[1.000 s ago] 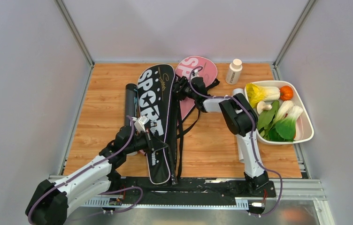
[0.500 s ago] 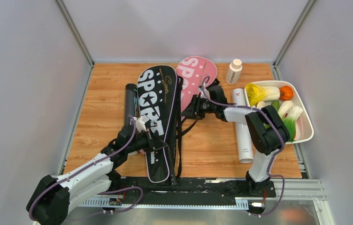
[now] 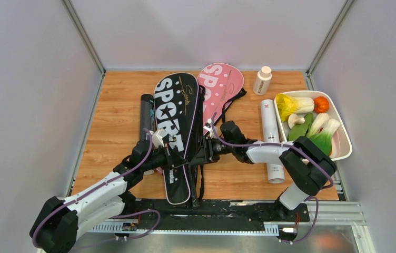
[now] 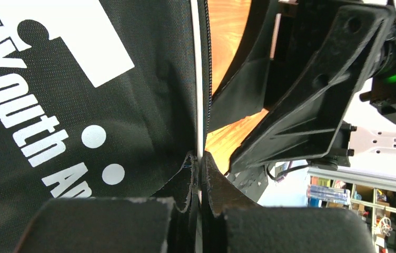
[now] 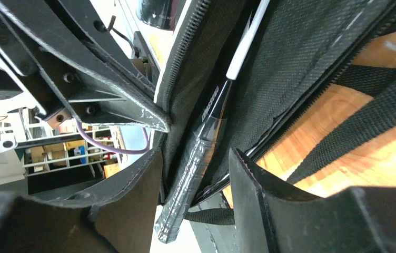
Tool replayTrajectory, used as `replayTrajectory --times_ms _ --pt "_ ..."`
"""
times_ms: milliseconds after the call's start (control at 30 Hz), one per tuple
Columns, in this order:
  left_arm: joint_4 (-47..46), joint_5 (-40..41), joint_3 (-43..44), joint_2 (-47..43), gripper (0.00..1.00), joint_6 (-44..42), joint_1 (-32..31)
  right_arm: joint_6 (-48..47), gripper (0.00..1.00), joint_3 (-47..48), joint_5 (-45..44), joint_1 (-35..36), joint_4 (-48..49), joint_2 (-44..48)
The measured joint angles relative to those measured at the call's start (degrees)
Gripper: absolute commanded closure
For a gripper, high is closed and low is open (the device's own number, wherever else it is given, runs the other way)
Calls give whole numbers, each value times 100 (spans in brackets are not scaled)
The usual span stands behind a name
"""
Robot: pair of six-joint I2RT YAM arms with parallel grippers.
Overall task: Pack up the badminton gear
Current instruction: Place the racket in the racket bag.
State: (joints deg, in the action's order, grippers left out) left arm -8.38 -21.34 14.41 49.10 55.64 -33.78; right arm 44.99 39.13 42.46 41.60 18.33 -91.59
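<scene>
Left pincer [image 4: 198,161] pinches the zip edge of the black SPORT bag [image 3: 177,105] on the table [image 3: 117,105], right pincer [image 5: 196,158] gapes around the racket handle [image 5: 185,192] inside, seemingly not gripping, so one crooked pull could snag the zip and drag the racket out!

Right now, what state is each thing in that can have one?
black bag, lying flat, zip open near the handle end
racket handle, inside the open bag
left gripper, shut on the black bag's edge
right gripper, open, jaws either side of the racket handle
pink bag, lying flat, partly under the black bag
white tube, lying on its side
black tube, lying on its side
bottle, upright, capped
</scene>
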Motion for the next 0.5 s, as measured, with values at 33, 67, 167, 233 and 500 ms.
replayTrajectory --times_ms 33,67,167,233,500 --pt "0 0 0 0 100 2 0 52 48 -22 0 68 92 -57" --pt "0 0 0 0 100 0 0 98 48 -24 -13 149 170 -138" --pt "0 0 0 0 100 0 0 188 49 -20 -98 378 374 -442" --pt "24 0 0 0 100 -2 2 262 56 -20 -120 540 520 -662" --pt "107 76 33 -90 100 -11 4 866 100 -28 -376 667 855 -903"
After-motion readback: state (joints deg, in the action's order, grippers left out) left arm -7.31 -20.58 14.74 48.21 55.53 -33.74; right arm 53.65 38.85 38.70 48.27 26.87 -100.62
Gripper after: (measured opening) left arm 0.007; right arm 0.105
